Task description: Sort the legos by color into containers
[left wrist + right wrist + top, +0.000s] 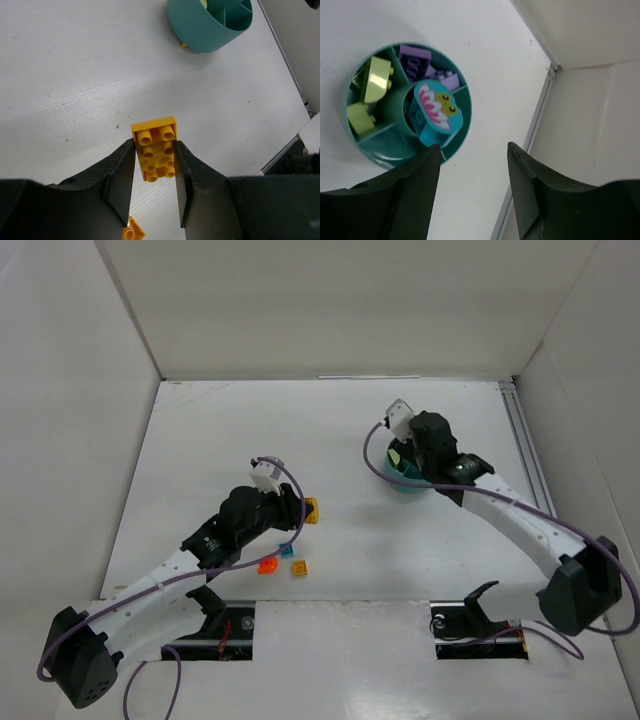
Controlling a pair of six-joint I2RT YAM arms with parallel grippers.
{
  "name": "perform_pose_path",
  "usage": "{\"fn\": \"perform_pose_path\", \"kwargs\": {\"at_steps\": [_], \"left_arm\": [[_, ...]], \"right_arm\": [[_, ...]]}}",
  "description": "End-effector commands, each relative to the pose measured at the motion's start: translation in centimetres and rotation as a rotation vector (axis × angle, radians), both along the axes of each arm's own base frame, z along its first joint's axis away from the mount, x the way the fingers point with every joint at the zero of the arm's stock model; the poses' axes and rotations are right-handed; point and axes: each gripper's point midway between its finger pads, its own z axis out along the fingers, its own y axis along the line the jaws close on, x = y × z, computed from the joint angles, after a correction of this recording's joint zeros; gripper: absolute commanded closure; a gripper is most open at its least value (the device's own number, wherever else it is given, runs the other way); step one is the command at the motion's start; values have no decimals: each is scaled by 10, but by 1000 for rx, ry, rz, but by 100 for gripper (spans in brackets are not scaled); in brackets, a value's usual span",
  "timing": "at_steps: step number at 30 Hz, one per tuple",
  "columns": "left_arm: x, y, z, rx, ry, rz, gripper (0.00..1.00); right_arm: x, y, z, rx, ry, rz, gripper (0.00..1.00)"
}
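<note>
- White table (330, 440), white walls (330, 310) on three sides; open room mid-table.
- Left claw (154, 150) pinches a yellow brick (155, 134) near the middle.
- Right claw (474, 150) gapes empty over the cup (385, 152) of bricks (370, 80), by the right rail (522, 440).

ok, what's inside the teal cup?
In the teal cup: two pale green bricks in one compartment, purple bricks in the next, a blue oval piece lying across the centre. Whatever is under that piece is covered; the right tool hides the near rim.
</note>
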Motion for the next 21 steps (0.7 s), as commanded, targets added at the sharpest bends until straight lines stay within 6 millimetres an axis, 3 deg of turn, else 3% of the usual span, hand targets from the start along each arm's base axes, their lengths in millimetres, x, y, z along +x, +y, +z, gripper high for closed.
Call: {"fn": "perform_pose_path", "kwargs": {"at_steps": [1,2,4,7,17,21], "left_arm": [[5,-7,33,-65,-76,-16,82],[5,-7,33,-65,-76,-16,82],[4,-8,33,-67,-75,-24,82],[6,-6,33,-67,-75,-15,82],[6,-6,33,-60,-81,-18,82],[7,-4,31,-52,-76,-8,82]], "right_arm": [[-20,-5,-12,143,42,51,39],[-23,-9,-21,161,53,59,39],[-28,-3,-26,195,68,105,39],[-24,-11,-27,199,57,82,39],[6,-14,-28,213,46,73,39],[16,-16,-27,199,31,45,44]]}}
